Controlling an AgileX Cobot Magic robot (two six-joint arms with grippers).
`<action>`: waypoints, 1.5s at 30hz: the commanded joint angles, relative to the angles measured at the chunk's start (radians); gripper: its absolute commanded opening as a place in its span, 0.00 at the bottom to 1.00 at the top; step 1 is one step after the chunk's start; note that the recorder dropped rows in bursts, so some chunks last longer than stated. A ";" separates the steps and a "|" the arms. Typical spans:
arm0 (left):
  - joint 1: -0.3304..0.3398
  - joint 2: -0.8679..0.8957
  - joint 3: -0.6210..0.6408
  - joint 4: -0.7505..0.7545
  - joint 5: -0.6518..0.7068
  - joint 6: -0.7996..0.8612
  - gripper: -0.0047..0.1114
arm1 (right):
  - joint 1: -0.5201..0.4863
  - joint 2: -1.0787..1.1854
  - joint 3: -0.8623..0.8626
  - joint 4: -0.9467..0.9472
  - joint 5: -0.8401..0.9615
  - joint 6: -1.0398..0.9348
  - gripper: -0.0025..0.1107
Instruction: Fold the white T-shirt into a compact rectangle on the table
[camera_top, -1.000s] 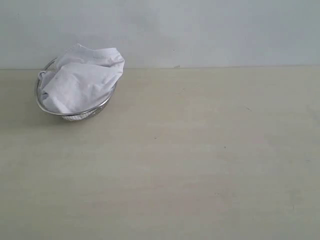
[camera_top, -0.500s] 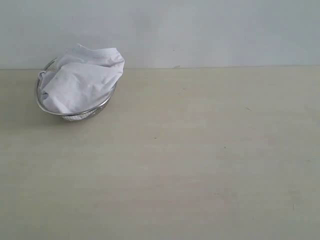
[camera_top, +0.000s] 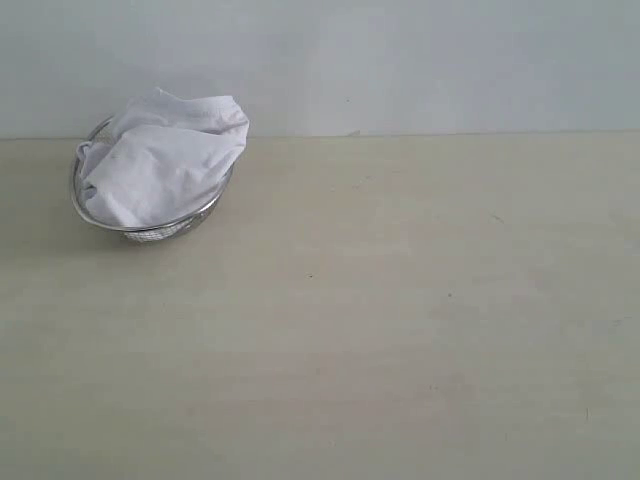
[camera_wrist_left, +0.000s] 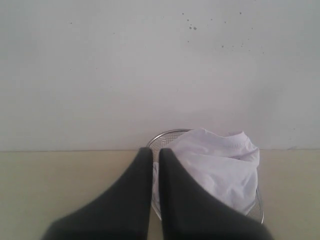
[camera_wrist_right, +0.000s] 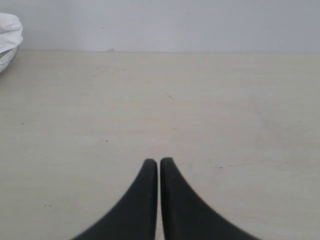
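1. Exterior view: The white T-shirt lay crumpled in a loose mound inside a round wire-mesh basket at the upper left of the frame. The cloth was heaped above the rim and hung over it on the right side. The basket stood on the table, close to the table's far edge where it met the pale wall. A few tiny dark specks marked the tabletop near the middle of the frame.

2. Left wrist view: The left gripper was clenched, its two dark fingers drawn together with only a thin slit between them and no cloth in that slit. The fingertips stood in front of the basket's mesh wall; contact could not be determined. The T-shirt sat bunched in the basket just beyond the tips.

3. Right wrist view: The right gripper was likewise clenched, tip against tip, grasping nothing, above the pale tabletop. The T-shirt and basket mesh showed only as a sliver at the picture's edge, well apart from this gripper.
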 joint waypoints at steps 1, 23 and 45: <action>-0.006 0.001 -0.005 -0.007 -0.023 -0.009 0.08 | -0.001 -0.005 -0.001 -0.001 -0.009 0.000 0.02; -0.146 0.459 -0.229 0.030 -0.077 -0.053 0.08 | -0.001 -0.005 -0.001 0.074 -0.538 0.177 0.02; -0.138 0.988 -0.711 -0.133 0.345 0.232 0.08 | -0.001 0.395 -0.245 0.089 -0.306 0.089 0.02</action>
